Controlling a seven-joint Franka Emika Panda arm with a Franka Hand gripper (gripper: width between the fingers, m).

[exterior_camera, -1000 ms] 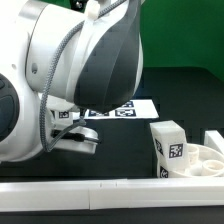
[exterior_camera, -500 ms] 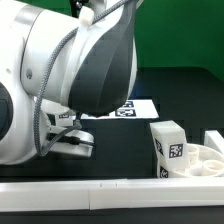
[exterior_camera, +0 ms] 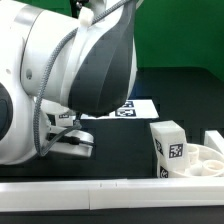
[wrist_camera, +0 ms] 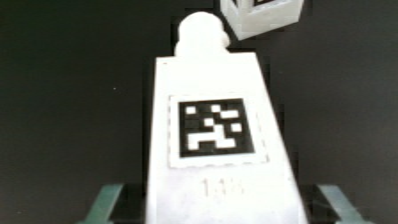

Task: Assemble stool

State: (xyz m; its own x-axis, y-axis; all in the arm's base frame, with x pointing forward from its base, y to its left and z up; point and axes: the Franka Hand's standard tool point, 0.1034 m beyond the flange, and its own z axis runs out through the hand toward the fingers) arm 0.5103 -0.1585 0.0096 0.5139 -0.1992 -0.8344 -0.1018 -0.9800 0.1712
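In the wrist view a white stool leg lies flat on the black table, tag facing up and its narrower end pointing away from me. My gripper is closed on the leg's wide end. In the exterior view the arm hides most of the gripper. The round seat lies at the exterior view's right, with a tagged leg standing at it.
Another tagged white part lies just beyond the leg's narrow end. The marker board lies at the back. A long white border bar runs along the front. Another white part is at the far right.
The arm swung and lowered slightly between the earliest frame and half a second ago. It has stayed still since then.
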